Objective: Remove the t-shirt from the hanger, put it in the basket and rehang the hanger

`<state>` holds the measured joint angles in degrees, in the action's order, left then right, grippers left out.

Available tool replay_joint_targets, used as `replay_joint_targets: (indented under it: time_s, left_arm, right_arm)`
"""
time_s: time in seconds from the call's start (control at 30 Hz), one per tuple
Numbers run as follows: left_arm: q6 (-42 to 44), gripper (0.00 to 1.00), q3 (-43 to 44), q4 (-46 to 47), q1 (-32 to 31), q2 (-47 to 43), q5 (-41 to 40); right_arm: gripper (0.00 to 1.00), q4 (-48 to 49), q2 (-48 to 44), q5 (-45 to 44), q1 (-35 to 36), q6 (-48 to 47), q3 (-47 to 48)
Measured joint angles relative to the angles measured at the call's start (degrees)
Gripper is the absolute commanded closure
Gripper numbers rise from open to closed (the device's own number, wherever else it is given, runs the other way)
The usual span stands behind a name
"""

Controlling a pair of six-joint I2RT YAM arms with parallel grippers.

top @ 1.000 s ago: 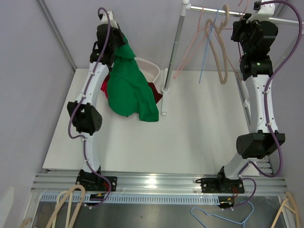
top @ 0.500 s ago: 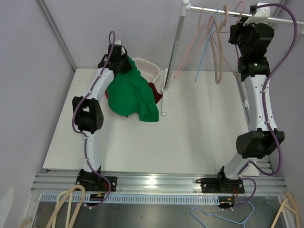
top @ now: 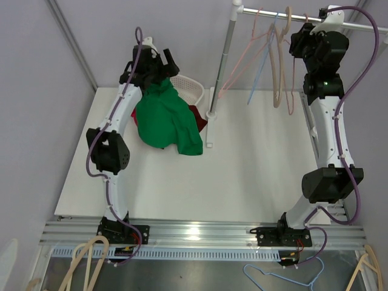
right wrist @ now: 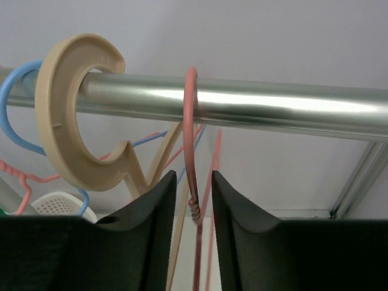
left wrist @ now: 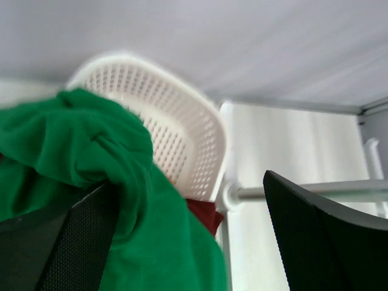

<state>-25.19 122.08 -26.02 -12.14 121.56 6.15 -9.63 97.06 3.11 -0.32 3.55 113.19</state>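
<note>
Green t-shirt (top: 165, 118) is off the rail, in a heap at the far-left of the table (top: 254, 176). Its top end is bunched against the left rim of the white basket (top: 189, 90).
Long axis runs far-left to near-right. The bunched end is far, right under the left gripper (left wrist: 188, 185). The loose end points near-right and lies flat on the table.
A red cloth (top: 197, 117) pokes out from under its right edge, just beside the rack pole (top: 223, 60).

Left gripper: jaws wide apart and nothing clamped. In the left wrist view the green fabric lies against the left finger (left wrist: 66, 242), while the right finger (left wrist: 327, 236) is clear of it, out over the basket and rack base.

Right gripper (right wrist: 193, 176) is up at the rail (right wrist: 285, 103), far right. Jaws are narrow and sit either side of the twisted neck of the pink wire hanger (right wrist: 191, 121). A gap shows on both sides of the wire, so no visible grip.
That hanger's hook is over the rail, and its neck hangs straight down, square to the rail.
Left of it on the rail are the beige hanger (right wrist: 73, 115) and, further left, the blue hanger (right wrist: 13, 115), both hooked on. In the top view their bodies hang down toward the table, bare.
</note>
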Motion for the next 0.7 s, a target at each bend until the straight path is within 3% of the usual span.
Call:
replay_joint_targets:
  time_s: [0.03,0.1,0.17,0.43,0.7]
  left_arm:
    - [0.6,0.0,2.0,0.1,0.0,-0.4,0.0]
    - [1.8,0.0,6.1,0.7,0.0,-1.5,0.0]
    - [2.4,0.01,7.3,1.4,0.0,-4.3,0.0]
    - [4.3,0.0,-0.6,4.9,-0.3,-23.9,-1.1]
    - [4.9,0.01,-18.7,7.6,-3.4,-43.7,-2.3]
  right_arm:
    - [0.47,0.0,0.0,-0.1,0.0,0.0,0.2]
    - [0.33,-0.1,-0.1,-0.3,0.0,-0.1,0.7]
    - [0.03,-0.5,-0.5,-0.9,0.0,-0.1,1.0]
    - [0.01,-4.7,-6.7,-4.3,0.0,-0.4,1.1]
    - [0.01,-10.1,-26.5,-9.9,0.0,3.3,-8.8]
